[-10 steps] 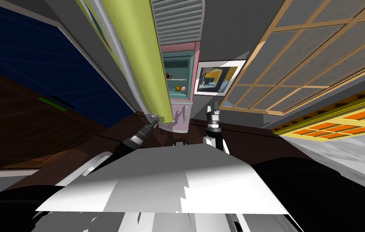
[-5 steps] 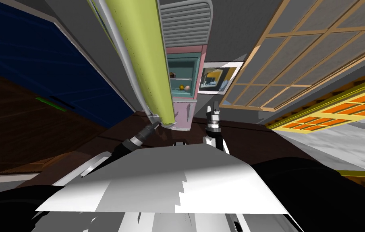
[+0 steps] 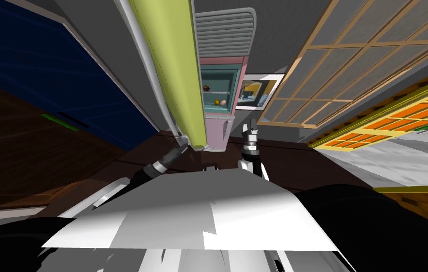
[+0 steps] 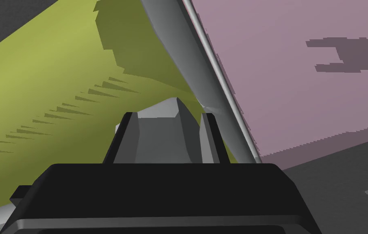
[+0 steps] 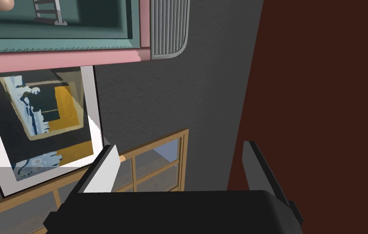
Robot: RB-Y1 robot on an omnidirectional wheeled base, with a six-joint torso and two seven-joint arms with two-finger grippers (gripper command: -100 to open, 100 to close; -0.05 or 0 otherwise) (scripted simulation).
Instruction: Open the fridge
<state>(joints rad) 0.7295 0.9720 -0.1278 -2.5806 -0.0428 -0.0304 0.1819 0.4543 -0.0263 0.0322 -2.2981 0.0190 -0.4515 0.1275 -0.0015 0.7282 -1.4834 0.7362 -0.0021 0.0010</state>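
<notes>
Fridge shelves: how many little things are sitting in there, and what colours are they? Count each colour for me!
dark reddish thing: 1
yellow round thing: 1
pale pink round thing: 1
Total: 3, all on the shelves inside the fridge. They are too small to tell what they are.

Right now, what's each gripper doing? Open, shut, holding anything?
Left gripper: shut on the grey door handle.
Right gripper: open, holding nothing.
</notes>
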